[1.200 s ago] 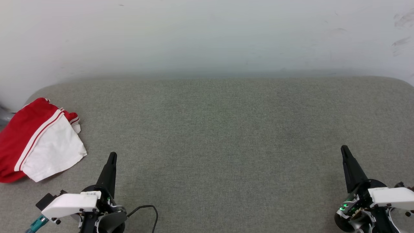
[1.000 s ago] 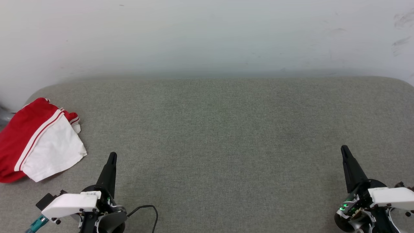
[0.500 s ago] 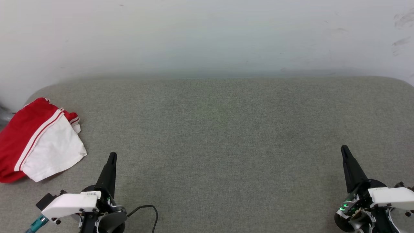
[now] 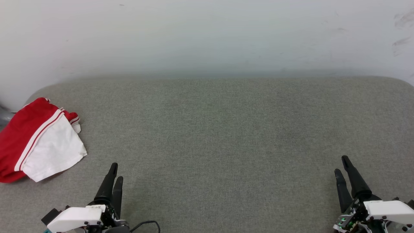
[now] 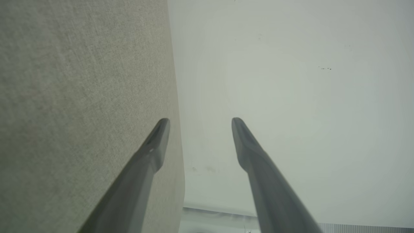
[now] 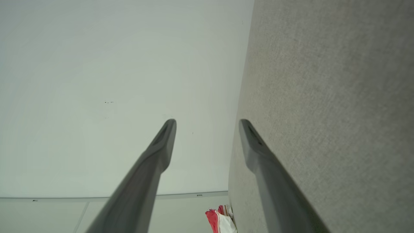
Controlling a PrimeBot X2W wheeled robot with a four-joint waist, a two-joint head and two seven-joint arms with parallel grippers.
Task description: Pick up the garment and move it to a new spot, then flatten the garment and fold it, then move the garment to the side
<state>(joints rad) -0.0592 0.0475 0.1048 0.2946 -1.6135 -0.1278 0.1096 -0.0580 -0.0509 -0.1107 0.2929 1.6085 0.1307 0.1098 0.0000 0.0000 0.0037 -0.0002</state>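
Note:
The garment (image 4: 35,139) lies bunched at the far left of the grey fabric surface (image 4: 226,129), red body with a white sleeve and red-and-white striped trim facing up. It also shows small and distant in the right wrist view as the garment (image 6: 220,221). My left gripper (image 4: 116,171) stands open at the lower left, right of and nearer than the garment, touching nothing. My right gripper (image 4: 341,164) stands open at the lower right, far from the garment. In the wrist views the left gripper (image 5: 200,120) and the right gripper (image 6: 207,121) have nothing between their fingers.
A pale wall (image 4: 207,32) rises behind the surface's rounded far edge. A dark cable (image 4: 148,223) loops near the left wrist at the bottom edge. A grey object (image 4: 4,116) peeks in at the left edge behind the garment.
Both grippers have gone from shut to open, and both have drawn back toward the bottom of the head view. The garment has not moved.

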